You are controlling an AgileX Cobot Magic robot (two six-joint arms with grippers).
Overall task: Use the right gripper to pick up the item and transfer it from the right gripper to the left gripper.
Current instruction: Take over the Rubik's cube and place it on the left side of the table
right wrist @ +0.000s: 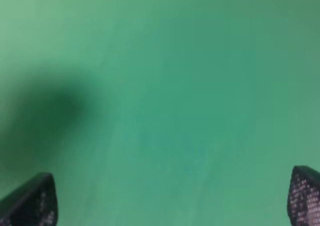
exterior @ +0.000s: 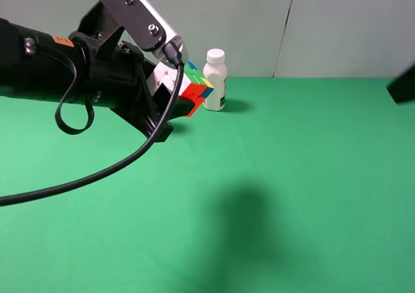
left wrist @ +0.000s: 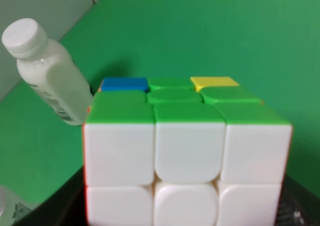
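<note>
The puzzle cube (exterior: 192, 89) is held in the air by my left gripper (exterior: 175, 85), the black arm with the bolted white plate, at the upper left of the exterior high view. In the left wrist view the cube (left wrist: 185, 151) fills the frame, white face toward the camera and a mostly green face above it. My right gripper (right wrist: 172, 198) is open and empty, its speckled fingertips (right wrist: 35, 203) wide apart over bare green cloth. In the exterior high view only a black corner of the right arm (exterior: 403, 84) shows at the right edge.
A white bottle with a white cap (exterior: 215, 80) stands on the green table (exterior: 292, 176) just behind the cube; it also shows in the left wrist view (left wrist: 47, 71). A grey wall runs along the back. Another bottle's edge (left wrist: 12, 208) shows in the left wrist view.
</note>
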